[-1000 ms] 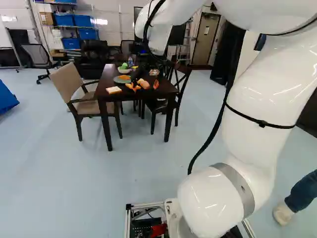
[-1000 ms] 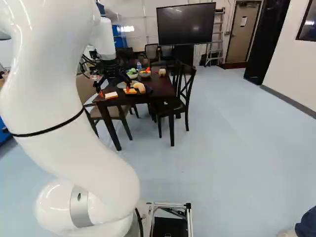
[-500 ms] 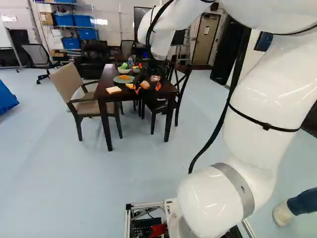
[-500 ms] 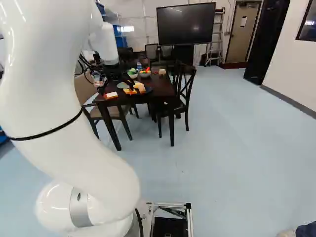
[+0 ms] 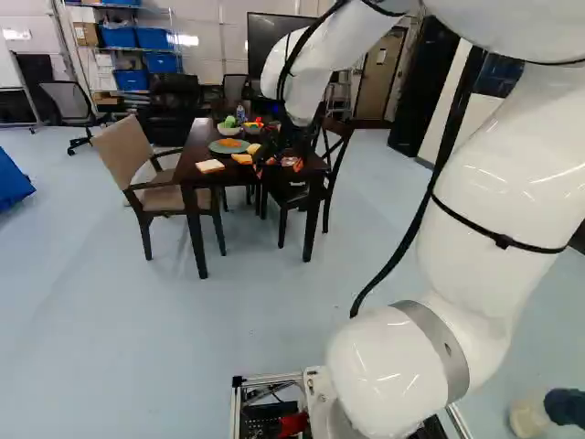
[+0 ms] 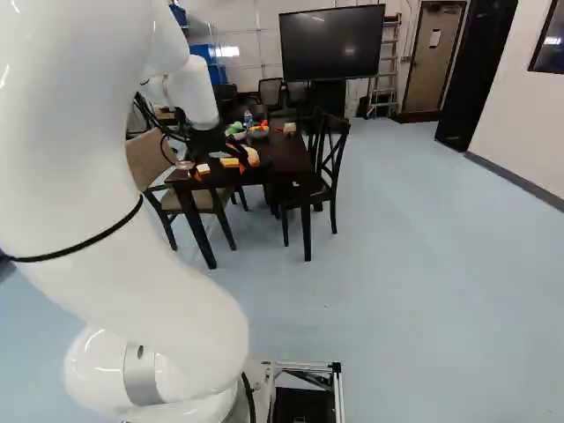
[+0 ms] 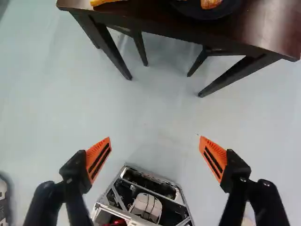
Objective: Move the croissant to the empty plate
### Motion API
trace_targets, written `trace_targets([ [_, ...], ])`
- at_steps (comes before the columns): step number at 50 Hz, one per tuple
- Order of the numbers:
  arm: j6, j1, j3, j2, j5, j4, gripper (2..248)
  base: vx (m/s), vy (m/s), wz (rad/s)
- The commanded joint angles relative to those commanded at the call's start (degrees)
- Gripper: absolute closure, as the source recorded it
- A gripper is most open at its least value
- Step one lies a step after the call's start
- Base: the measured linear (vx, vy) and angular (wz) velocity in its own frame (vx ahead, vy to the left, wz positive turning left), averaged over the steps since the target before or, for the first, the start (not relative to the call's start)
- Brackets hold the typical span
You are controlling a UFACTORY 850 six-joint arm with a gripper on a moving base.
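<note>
Wrist view shows the table [image 7: 268, 28] ahead of the claw [image 5: 278, 167].

Legible texts, labels, brands, numbers or signs: none that I can make out from where I stand, the one candidate being a small white rectangular sheet [image 6: 434, 38] on the flat greyish-tan door [image 6: 425, 77], any print on it too small to read.
</note>
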Motion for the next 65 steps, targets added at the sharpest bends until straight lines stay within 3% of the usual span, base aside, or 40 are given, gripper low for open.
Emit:
trace_targets([
  [23,2.8,-1.9,9.3,3.3,14.1,-1.4,3,0.0,0.0,0.0],
  [65,9.1,-6.3,30.0,10.7,45.5,-4.7,3,0.0,0.0,0.0],
])
